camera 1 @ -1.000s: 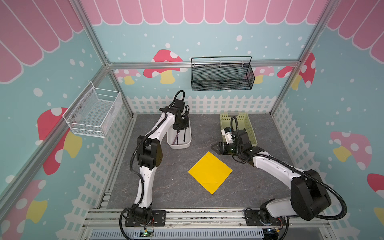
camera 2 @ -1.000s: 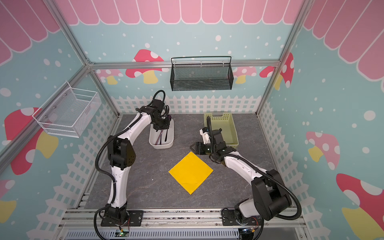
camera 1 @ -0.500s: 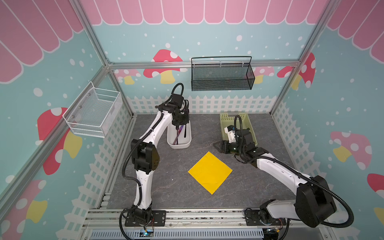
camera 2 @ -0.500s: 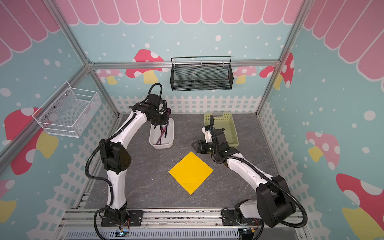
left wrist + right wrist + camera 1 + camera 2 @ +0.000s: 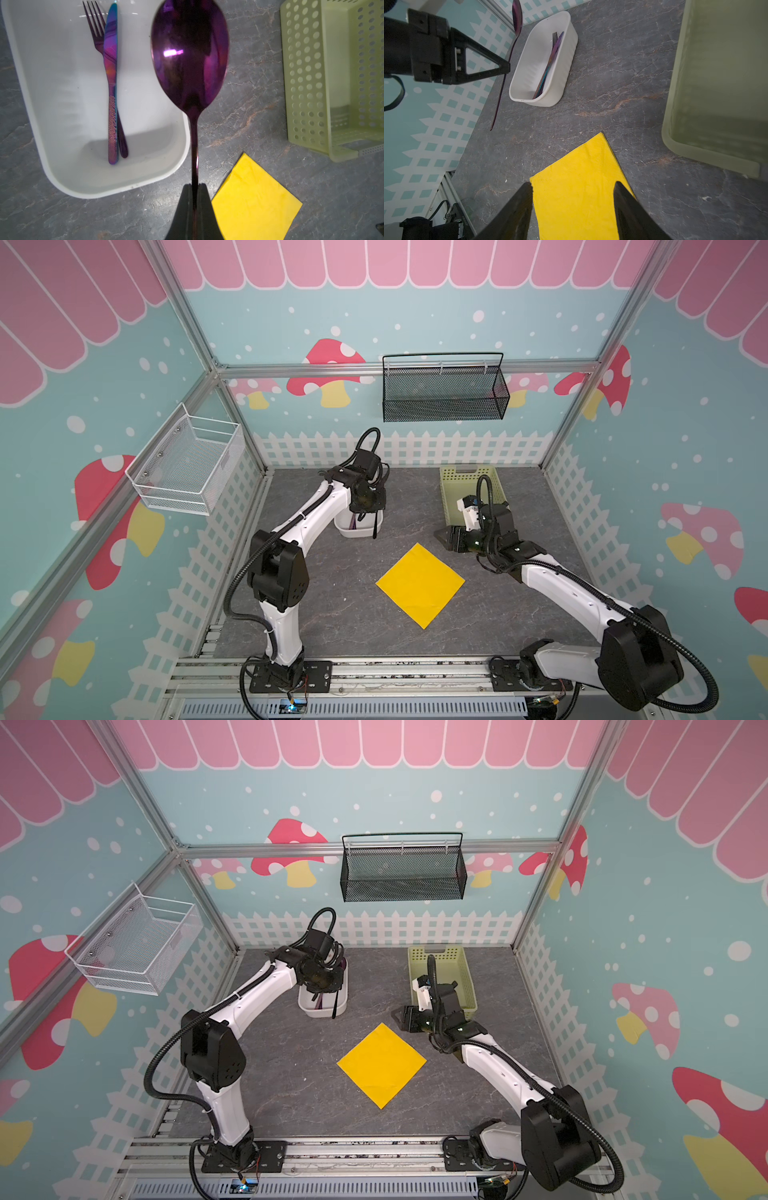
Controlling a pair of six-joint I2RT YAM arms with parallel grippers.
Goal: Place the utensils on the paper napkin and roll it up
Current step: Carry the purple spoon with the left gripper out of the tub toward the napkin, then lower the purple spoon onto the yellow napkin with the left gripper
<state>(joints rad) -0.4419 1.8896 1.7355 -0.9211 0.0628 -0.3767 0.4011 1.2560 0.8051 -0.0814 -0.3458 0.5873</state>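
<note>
- Spoon [image 5: 189, 52]: glossy dark purple, handle pinched in left gripper [image 5: 194, 188] jaws, held beside white tub [image 5: 116, 192].
- Fork [image 5: 94, 25], iridescent knife [image 5: 111, 62]: laid crossed in tub.
- Napkin [image 5: 419, 585]: yellow square, laid flat on surface [image 5: 519, 614]; right gripper [image 5: 573, 185] jaws spread nearby.

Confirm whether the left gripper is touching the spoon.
Touching. The left wrist view shows the left gripper shut on the spoon, its thin handle pinched between both fingers with no gap on either side.
</note>
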